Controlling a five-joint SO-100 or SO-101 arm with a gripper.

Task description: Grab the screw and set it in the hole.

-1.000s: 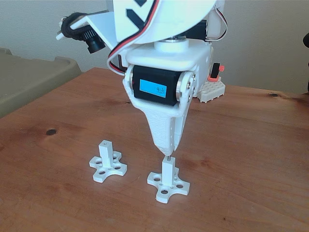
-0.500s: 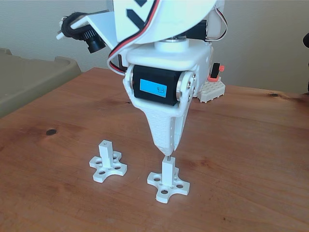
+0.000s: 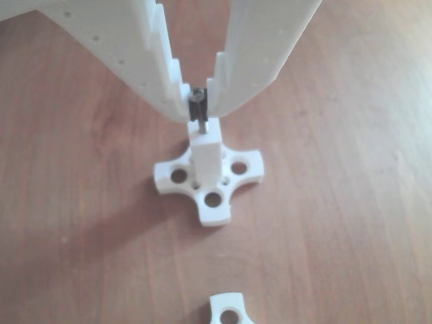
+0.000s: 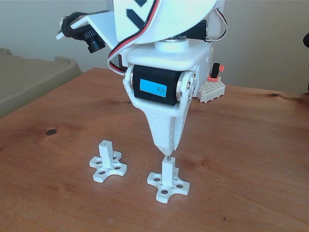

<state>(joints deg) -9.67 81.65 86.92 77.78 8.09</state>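
Observation:
My white gripper (image 3: 200, 102) (image 4: 168, 150) points straight down over a white square post on a cross-shaped base (image 3: 206, 177) (image 4: 168, 181). It is shut on the screw (image 3: 198, 108), a thin grey one held upright between the fingertips. The screw's lower end meets the hole in the post's top face (image 3: 204, 135); how deep it sits I cannot tell. In the fixed view only a sliver of the screw (image 4: 168, 156) shows between fingertips and post. A second identical post fixture (image 4: 107, 162) stands to the left, its top hole bare.
The wooden table (image 4: 251, 159) has a dark knot (image 4: 50, 131) at left. A white block with a red-and-black part (image 4: 212, 87) sits at the back right. A beige bin (image 4: 34, 77) lies off the table's left edge. A lobe of the second fixture (image 3: 229, 310) shows at the bottom.

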